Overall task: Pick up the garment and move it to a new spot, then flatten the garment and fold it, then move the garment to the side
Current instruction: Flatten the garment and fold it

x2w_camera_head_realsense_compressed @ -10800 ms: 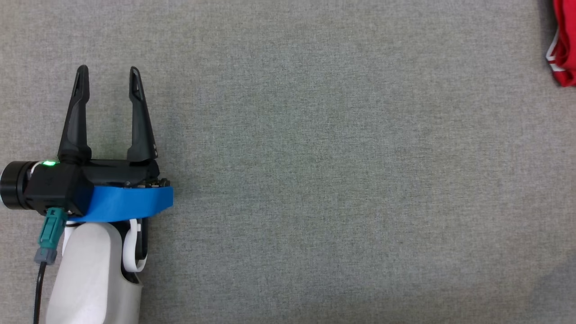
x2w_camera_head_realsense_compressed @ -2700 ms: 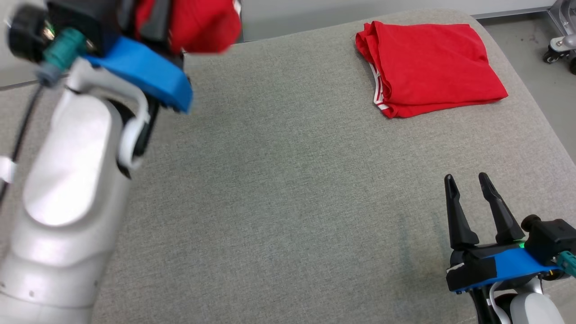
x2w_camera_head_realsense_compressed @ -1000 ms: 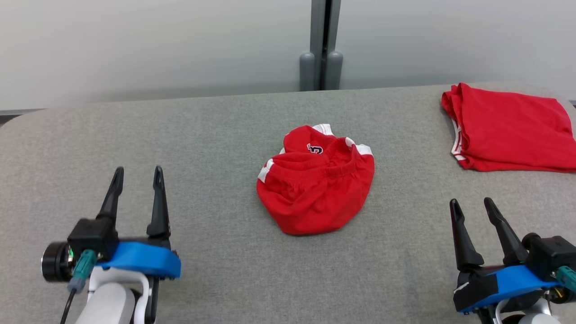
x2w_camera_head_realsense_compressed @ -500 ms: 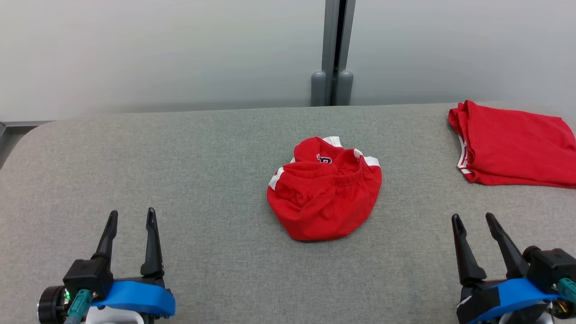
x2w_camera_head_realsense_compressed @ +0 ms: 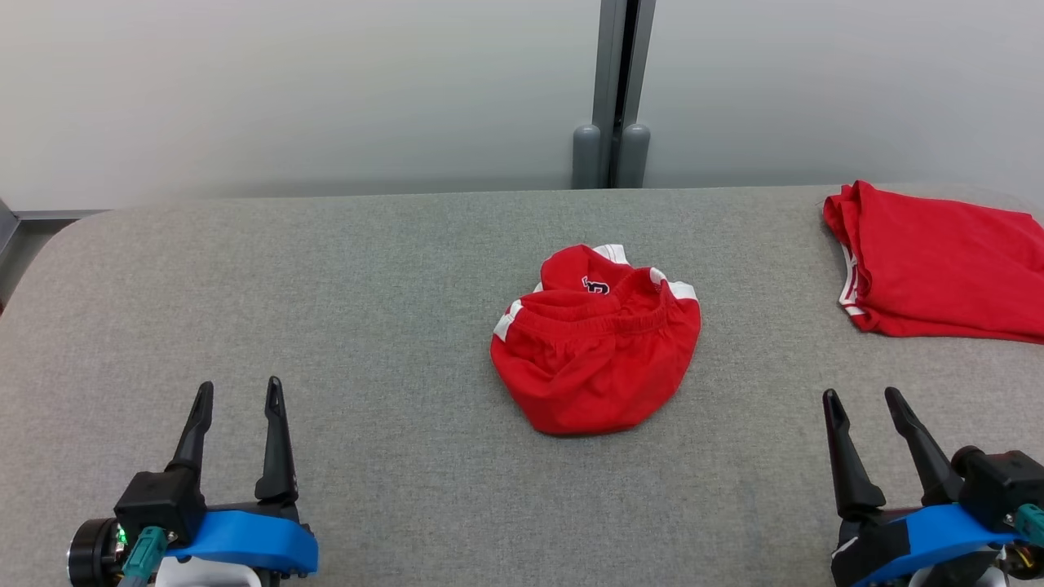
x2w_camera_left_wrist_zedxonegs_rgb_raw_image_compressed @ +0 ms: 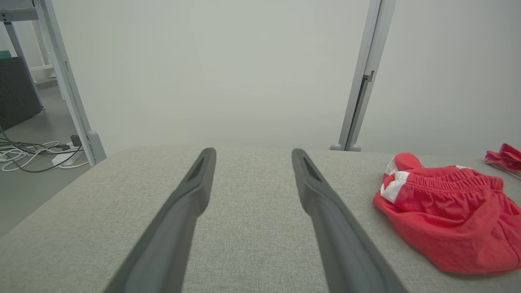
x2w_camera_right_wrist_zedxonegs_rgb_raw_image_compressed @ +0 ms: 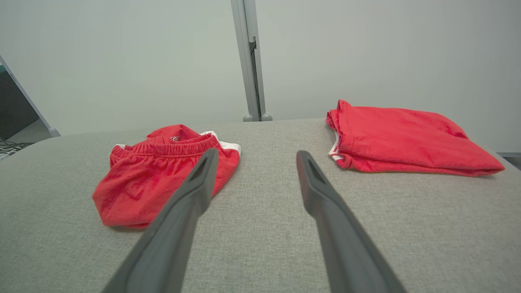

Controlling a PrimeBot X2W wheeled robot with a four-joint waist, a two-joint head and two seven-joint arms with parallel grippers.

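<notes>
Two grippers: I have the left gripper and the right gripper low in my head view, fingers pointing up the frame.
Left state: fingers spread wide apart, nothing between them; well apart from the garment, off to its left.
Right state: fingers spread wide apart, nothing held; its wrist view looks between the two red items.
Task piece: crumpled red fabric garment with white side trim and a gathered elastic waistband, bunched near the middle of the grey woven padded table top; neither gripper touches it.
Second item: flat folded red cloth with white edging, at the far right of the top, apart from the garment.
Backdrop: pale plain wall, grey upright post behind the far edge.
</notes>
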